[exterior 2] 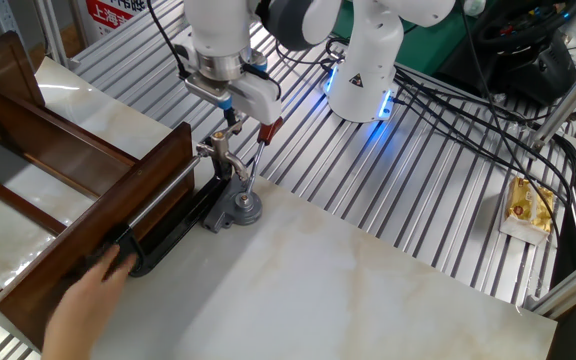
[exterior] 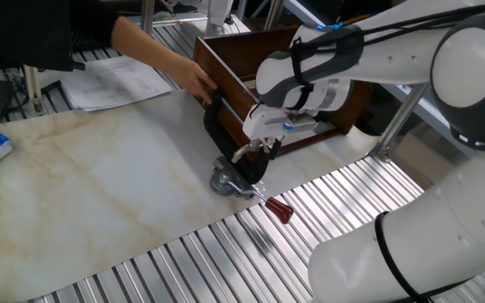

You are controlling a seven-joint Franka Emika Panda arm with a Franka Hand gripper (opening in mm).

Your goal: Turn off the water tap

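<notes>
While the brown wooden box (exterior 2: 88, 205) is steadied by a person's hand (exterior 2: 88, 310), the black C-clamp (exterior 2: 173, 235) is seen against its wall. The gripper (exterior 2: 233, 118) hangs just above the clamp's jaw; its finger spread cannot be told. The water tap (exterior 2: 218, 152) is held there, standing upright.

The water tap (exterior 2: 220, 152) is shiny silver metal, smooth. Beside it, the C-clamp (exterior 2: 173, 233) is matt black metal, and its rod has a glossy red handle (exterior 2: 269, 129) and a dull grey metal disc (exterior 2: 242, 209). Behind the tap, the box (exterior 2: 63, 190) is dark brown wood with a soft sheen. The worktop (exterior: 99, 185) looks like smooth pale marble, with ribbed bright metal at its edges.
</notes>
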